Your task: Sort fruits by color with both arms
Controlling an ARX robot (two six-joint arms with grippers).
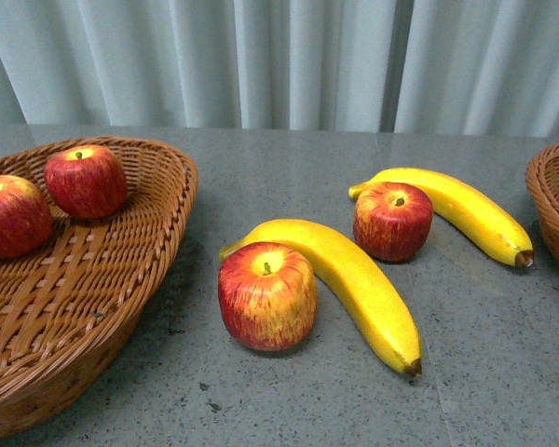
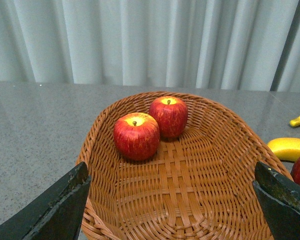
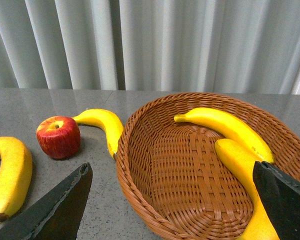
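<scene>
Although neither arm shows in the front view, each wrist view shows black metal jaws spread wide. The left claw point(image 2: 171, 170) is released, with nothing between the jaws. The right claw point(image 3: 171, 167) is likewise released and empty.

The left brown wicker basket point(image 1: 182, 182) holds two glossy red apples with yellow streaks point(image 1: 86, 180), close together at its far end. The right brown wicker basket point(image 3: 140, 125) holds two long yellow bananas point(image 3: 225, 125).

On the grey speckled bench point(image 1: 289, 158), between the baskets:
- The near red apple point(image 1: 266, 296) sits against the near curved yellow banana point(image 1: 354, 279), which bends behind it.
- The far red apple point(image 1: 392, 221) sits just in front of the far yellow banana point(image 1: 466, 209).

A pale pleated curtain point(image 1: 279, 56) hangs behind the bench.
</scene>
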